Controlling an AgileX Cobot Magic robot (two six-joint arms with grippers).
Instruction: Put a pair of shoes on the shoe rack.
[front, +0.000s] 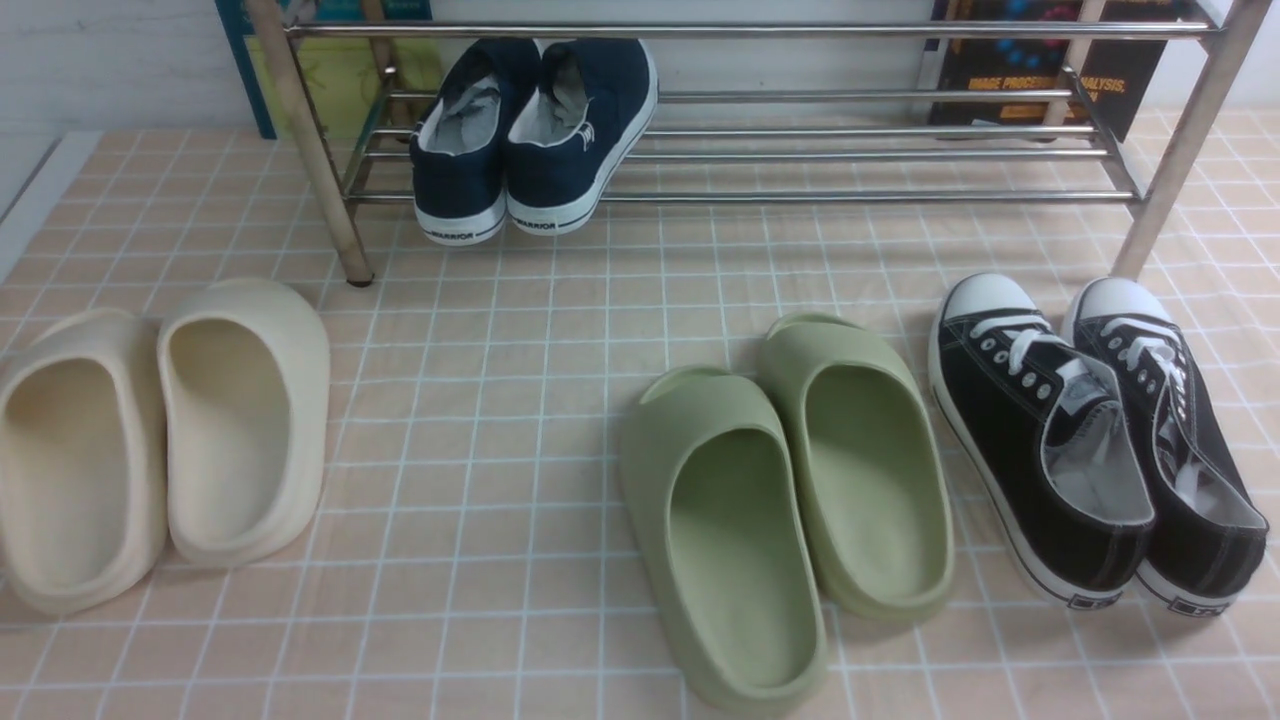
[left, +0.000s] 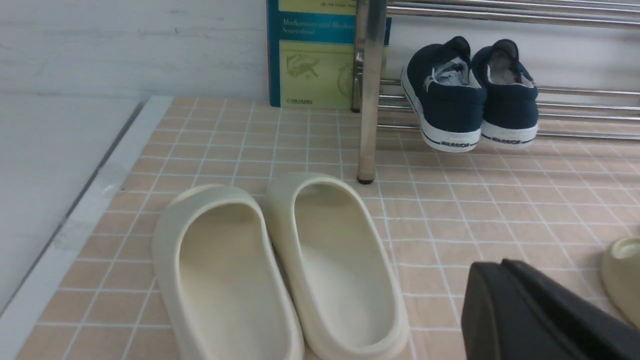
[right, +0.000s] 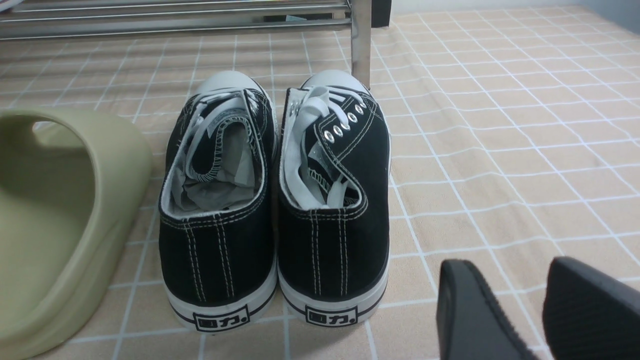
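Jaws on the left gripper (left: 540, 310) we find pressed together with nothing between them; it hangs low over the tiled floor (front: 560, 400), near the cream slides (left: 280, 265). On the right gripper (right: 535, 310) we see two dark fingers with a gap between them, so we judge them spread and empty, just behind the black sneakers (right: 275, 200).

We find the navy shoes (front: 535, 140) on the rack (front: 850, 155), at its left end, side by side and touching, toes to the far wall, heels toward us and hanging a little past the near bar. Both tilt, heels lower than toes. Nothing grips them.

The green slides (front: 790, 500) lie on the floor right of centre, well apart from the rack. Books (front: 1040, 70) stand behind the rack against the wall.

On handling, we judge the navy shoes light, with soft canvas uppers that would fold under a pinch, and stiffer rubber soles. We would take hold at the heel collar or across the sole edge at the heel, which faces the arms and is clear of the bars. The chrome bars look smooth, so we judge a tilted shoe could slide if nudged.

We judge the task to be essentially done.
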